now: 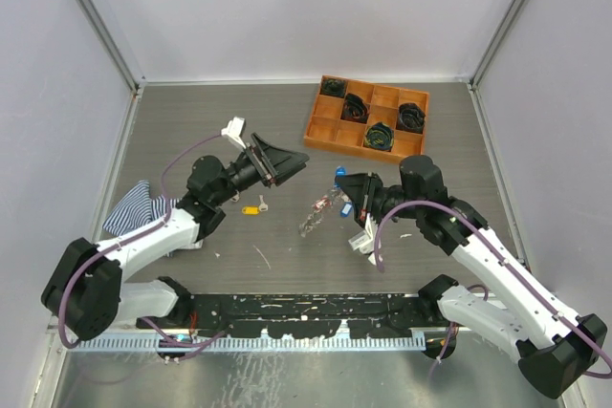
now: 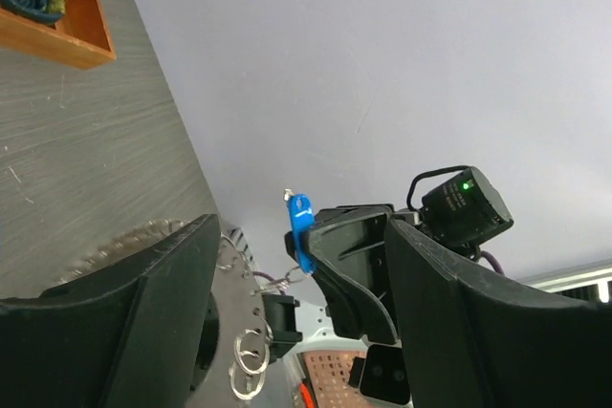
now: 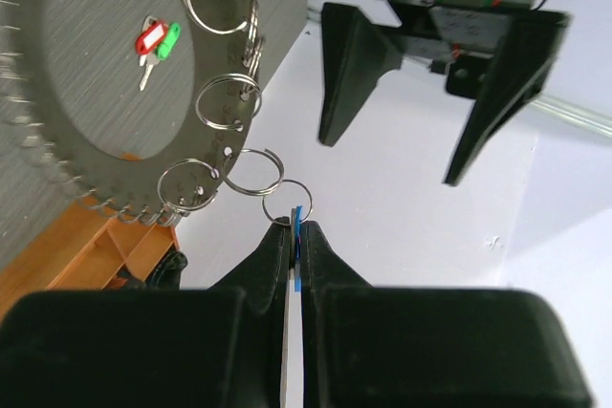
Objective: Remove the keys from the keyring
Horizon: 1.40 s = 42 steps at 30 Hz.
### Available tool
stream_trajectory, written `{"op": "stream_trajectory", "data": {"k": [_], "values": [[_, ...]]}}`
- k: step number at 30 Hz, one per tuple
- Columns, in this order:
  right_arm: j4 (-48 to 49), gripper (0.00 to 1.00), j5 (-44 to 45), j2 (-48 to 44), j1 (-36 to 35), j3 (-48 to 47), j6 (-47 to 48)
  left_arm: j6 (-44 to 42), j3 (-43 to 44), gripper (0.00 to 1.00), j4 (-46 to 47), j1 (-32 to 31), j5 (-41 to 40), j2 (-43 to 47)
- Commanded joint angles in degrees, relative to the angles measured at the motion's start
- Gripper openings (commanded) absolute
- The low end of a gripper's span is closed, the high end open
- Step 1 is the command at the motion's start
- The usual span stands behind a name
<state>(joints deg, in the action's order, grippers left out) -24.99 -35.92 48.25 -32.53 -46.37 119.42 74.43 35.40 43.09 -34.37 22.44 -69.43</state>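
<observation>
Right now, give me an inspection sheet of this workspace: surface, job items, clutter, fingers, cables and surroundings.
Surface: dark grey table, a few pale specks.
Job's things: keyring linked by small rings to the blue-tagged key; yellow-tagged key loose on the table.
Clutter: orange tray of black coiled bundles; striped cloth.
Grippers: left gripper fingers open; right gripper fingers shut on the blue-tagged key.
Cables: purple cables along both arms.
Surroundings: pale walls.

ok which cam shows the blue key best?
Left wrist: the blue key shows part of its tag, clear against the wall. Right wrist shows only an edge-on sliver pinched in the right gripper; top shows a small blue speck.
</observation>
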Motion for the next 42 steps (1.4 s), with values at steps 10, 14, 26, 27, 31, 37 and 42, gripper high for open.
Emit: {"op": "stream_trajectory", "data": {"k": [10,14,26,27,31,37,42], "values": [[-4.0,0.01,-8.3,1.3,-0.2,-1.8,33.1,7.4,7.1,0.61,9.8,-0.4,11.8,-13.0],[-3.3,0.01,-8.2,1.7,-0.2,-0.9,33.1,11.0,7.9,0.56,12.4,-2.0,12.5,-15.4],[-2.4,0.01,-8.7,1.5,-0.2,0.1,33.7,13.7,6.7,0.53,9.4,-4.5,13.3,-17.0],[-2.4,0.01,-8.9,1.6,-0.2,0.2,33.9,13.9,6.8,0.53,9.2,-4.9,13.4,-17.1],[-2.4,0.01,-9.2,1.8,-0.2,0.1,34.6,13.8,7.3,0.53,7.6,-6.3,13.7,-17.6],[-2.8,0.01,-9.2,1.4,-0.2,0.2,34.8,14.3,7.2,0.51,6.5,-6.9,14.6,-17.9],[-2.8,0.01,-9.2,1.5,-0.2,0.5,34.8,15.1,7.9,0.43,6.1,-7.8,15.4,-17.6]]}}
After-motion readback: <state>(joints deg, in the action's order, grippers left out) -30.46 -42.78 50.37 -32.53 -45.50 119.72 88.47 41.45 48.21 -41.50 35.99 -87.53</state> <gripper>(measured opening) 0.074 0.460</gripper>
